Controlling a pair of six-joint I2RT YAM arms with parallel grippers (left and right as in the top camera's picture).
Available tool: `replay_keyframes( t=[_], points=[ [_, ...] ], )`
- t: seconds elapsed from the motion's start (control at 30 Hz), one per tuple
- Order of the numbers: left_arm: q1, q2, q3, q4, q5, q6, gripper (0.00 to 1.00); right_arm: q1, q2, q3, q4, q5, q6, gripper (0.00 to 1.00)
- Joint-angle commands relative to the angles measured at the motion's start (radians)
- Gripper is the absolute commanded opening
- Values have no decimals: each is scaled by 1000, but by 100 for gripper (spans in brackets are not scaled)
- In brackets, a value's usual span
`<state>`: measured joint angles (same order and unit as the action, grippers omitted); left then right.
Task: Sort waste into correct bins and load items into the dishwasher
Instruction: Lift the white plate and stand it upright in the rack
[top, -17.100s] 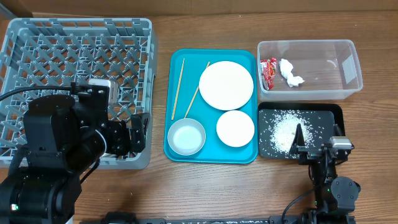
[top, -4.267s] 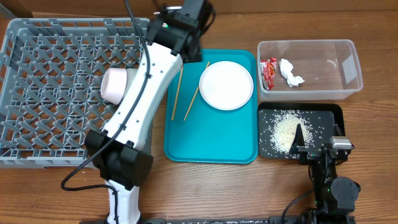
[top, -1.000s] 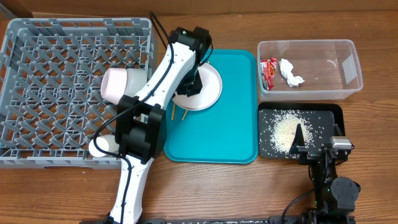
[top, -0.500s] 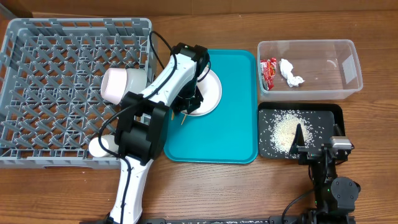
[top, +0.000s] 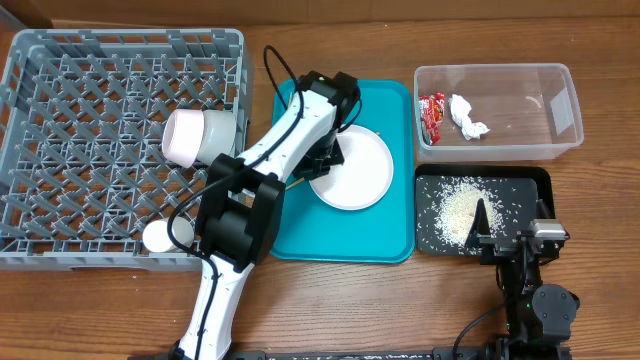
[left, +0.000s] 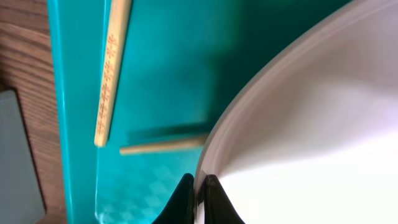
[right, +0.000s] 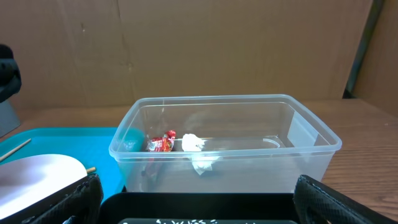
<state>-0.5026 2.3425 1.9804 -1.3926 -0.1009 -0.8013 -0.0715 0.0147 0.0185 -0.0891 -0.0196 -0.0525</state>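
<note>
At the far left of the counter stands the grey dish rack. A bowl lies on its side near the rack's right wall, and a small cup sits in the near right corner.

The left claw is pinched narrow on the left rim of the round plate, which is over the middle of the teal tray. The rack lies to the left of this grip, so I judge the plate must travel left, over the tray's edge and the rack's low wall. The left arm is clearly the nearer one.

The two chopsticks lie just beside the plate's left rim, and the end of one goes under it. They and the bowl stand in the way of this path.

Further right, the clear tub holds the red wrapper and the tissue. The black tray holds the rice. The right claw hangs over the black tray, spread wide and empty.
</note>
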Motion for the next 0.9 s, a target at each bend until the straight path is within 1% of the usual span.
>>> replay_keyframes(
  t=[0.0, 0.13, 0.17, 0.33, 0.43, 0.53, 0.57, 0.67, 0.8, 0.87],
  points=[
    [6, -6, 91, -48, -68, 50, 4, -3, -12, -11, 9, -1, -1, 100],
    [6, -56, 255, -154, -159, 112, 4, -3, -12, -11, 8, -1, -1, 100],
    [8, -78, 299, -181, -200, 124, 4, -3, -12, -11, 8, -1, -1, 100],
    [19, -200, 424, -275, -399, 129, 4, -3, -12, -11, 9, -1, -1, 100],
    [20, -285, 427, -297, -463, 141, 4, -3, -12, -11, 9, -1, -1, 100],
    [20, -372, 427, -297, -468, 205, 4, -3, -12, -11, 9, -1, -1, 100],
    [20, -411, 426, -297, -504, 245, 4, -3, -12, -11, 9, -1, -1, 100],
    [31, -480, 417, -297, -589, 279, 4, -3, -12, -11, 9, -1, -1, 100],
    [110, -576, 362, -297, -695, 285, 4, -3, -12, -11, 9, -1, -1, 100],
    [212, -626, 262, -297, -734, 281, 4, -3, -12, -11, 8, -1, -1, 100]
  ],
)
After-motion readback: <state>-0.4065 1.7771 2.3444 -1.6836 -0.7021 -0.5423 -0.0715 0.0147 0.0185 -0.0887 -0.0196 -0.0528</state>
